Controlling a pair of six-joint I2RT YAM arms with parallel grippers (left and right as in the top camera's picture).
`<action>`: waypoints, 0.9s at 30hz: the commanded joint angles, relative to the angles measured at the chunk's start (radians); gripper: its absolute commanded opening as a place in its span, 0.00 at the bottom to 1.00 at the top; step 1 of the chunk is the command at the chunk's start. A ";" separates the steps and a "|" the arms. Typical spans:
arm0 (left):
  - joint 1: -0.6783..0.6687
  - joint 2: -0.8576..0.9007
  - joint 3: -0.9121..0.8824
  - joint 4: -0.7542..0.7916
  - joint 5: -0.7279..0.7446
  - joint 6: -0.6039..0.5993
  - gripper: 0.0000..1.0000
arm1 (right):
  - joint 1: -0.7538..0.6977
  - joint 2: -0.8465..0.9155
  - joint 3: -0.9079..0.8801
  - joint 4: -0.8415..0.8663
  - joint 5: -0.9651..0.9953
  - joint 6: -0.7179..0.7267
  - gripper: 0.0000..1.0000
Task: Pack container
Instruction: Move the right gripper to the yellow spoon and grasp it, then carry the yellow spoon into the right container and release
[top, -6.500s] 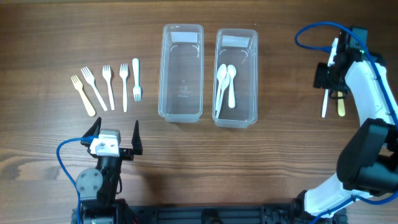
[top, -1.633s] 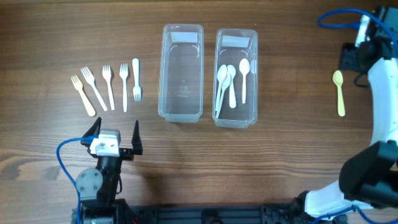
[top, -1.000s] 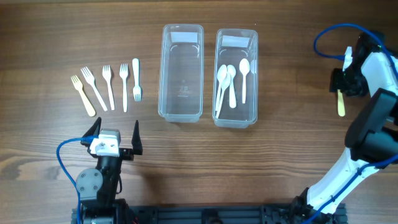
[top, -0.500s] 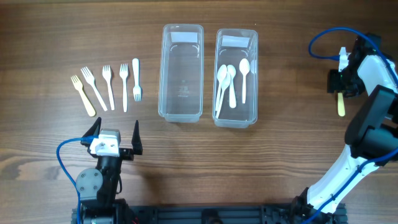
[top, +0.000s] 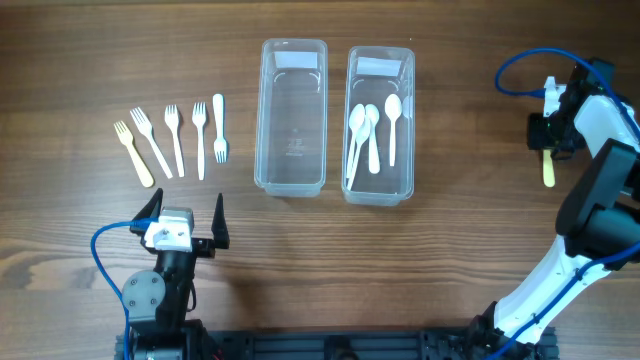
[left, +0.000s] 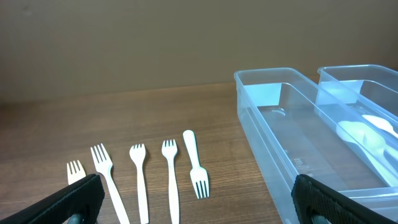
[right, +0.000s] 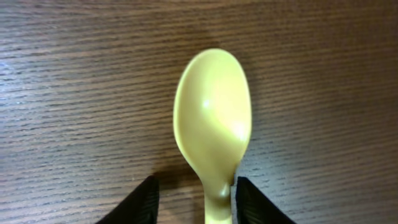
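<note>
A yellow spoon (top: 548, 172) lies on the table at the far right. My right gripper (top: 548, 137) is down over its neck. In the right wrist view the spoon (right: 211, 118) lies bowl up between the two fingers (right: 194, 200). The right finger touches the neck, the left stands a little off, so the jaws are open. The right clear container (top: 411, 120) holds three white spoons (top: 373, 130). The left clear container (top: 263, 120) is empty. My left gripper (top: 183, 217) is open and empty near the front edge.
Several forks (top: 172, 140), white ones and one yellowish at the left, lie in a row left of the containers. They also show in the left wrist view (left: 138, 180), with the left container's wall (left: 264, 140) to their right.
A third white spoon now lies in the right container. My right gripper came back to the far right and settled over the yellow spoon. The left arm has not moved.
</note>
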 joint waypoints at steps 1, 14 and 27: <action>-0.006 -0.006 -0.008 0.003 -0.005 0.022 1.00 | -0.006 0.040 -0.046 -0.007 -0.010 -0.005 0.30; -0.006 -0.006 -0.008 0.004 -0.005 0.022 1.00 | -0.002 0.031 -0.013 -0.047 -0.066 0.124 0.04; -0.006 -0.006 -0.008 0.003 -0.005 0.022 1.00 | 0.206 -0.134 0.130 -0.108 -0.151 0.173 0.04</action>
